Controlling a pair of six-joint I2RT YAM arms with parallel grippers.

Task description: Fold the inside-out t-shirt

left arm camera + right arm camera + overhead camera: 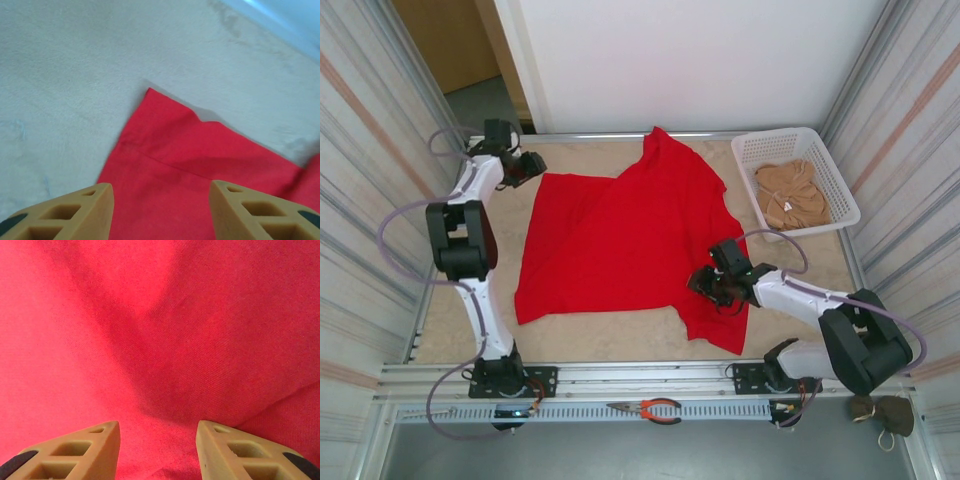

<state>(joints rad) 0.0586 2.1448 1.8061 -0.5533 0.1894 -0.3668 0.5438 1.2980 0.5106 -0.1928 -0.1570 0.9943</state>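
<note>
Shirt: the bright red, soft cotton short-sleeved t-shirt (620,240) lies spread but rumpled on the pale beige table (610,335), just left of the white plastic mesh basket (775,134). One peak of it reaches the far edge beside the basket's far corner.
Handling: I judge it light, limp and floppy. It will sag and drag rather than hold a shape, and nothing about it is fragile.
Where to grip: the hemmed edges and corners (a pinch mid-panel would only bunch it). The corner farthest from the basket looks flat and easy to take.
Left gripper (160,192): it hangs over that far corner, well apart from the basket. My fingers (87,207) are spread with nothing between them, and they do not touch the cloth.
Right gripper (157,427): it sits nearer me than the basket, low over the shirt's near part. The jaws stand apart above a soft crease in the red cloth, pinching nothing that I can see.
Basket contents: a crumpled tan-brown garment (790,195), not mine to fold.
</note>
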